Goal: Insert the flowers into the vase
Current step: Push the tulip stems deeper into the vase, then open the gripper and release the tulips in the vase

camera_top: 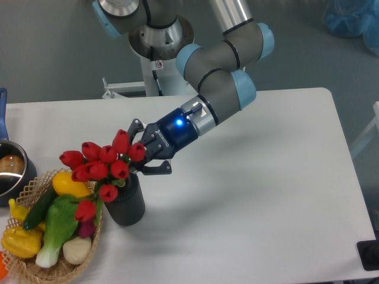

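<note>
The flowers [99, 168], a bunch of red tulips with green stems, lean left over the vase [126, 208], and their stem ends reach down into its round mouth. The vase is a short dark grey ribbed cylinder standing upright near the table's front left. My gripper [141, 155] comes in from the upper right and is shut on the flowers just above the vase, its black fingers [157, 170] on either side of the bunch. The blooms hide most of the vase's mouth.
A wicker basket [26, 271] full of vegetables stands right against the vase's left side, under the lowest blooms. A shiny metal pot [10, 173] sits at the left edge. The white table [254, 195] stretches to the right.
</note>
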Robot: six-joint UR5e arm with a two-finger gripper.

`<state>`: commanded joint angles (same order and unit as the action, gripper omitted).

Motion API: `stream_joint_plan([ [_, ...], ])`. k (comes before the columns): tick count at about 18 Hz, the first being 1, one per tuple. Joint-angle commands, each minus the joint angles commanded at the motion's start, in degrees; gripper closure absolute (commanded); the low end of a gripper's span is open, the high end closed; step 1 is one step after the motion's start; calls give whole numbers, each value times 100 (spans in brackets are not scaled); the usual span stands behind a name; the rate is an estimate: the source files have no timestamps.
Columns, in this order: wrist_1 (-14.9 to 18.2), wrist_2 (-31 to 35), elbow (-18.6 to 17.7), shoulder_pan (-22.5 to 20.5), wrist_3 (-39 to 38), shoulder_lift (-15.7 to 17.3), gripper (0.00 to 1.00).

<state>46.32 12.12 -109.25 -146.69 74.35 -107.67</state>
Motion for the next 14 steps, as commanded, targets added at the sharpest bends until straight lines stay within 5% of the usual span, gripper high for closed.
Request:
stream_joint_plan([
  [1,0,62,-26,9,0,0,42],
  [3,0,246,-26,9,18,9,1],
  [14,9,1044,-35,-140,185,245,0],
])
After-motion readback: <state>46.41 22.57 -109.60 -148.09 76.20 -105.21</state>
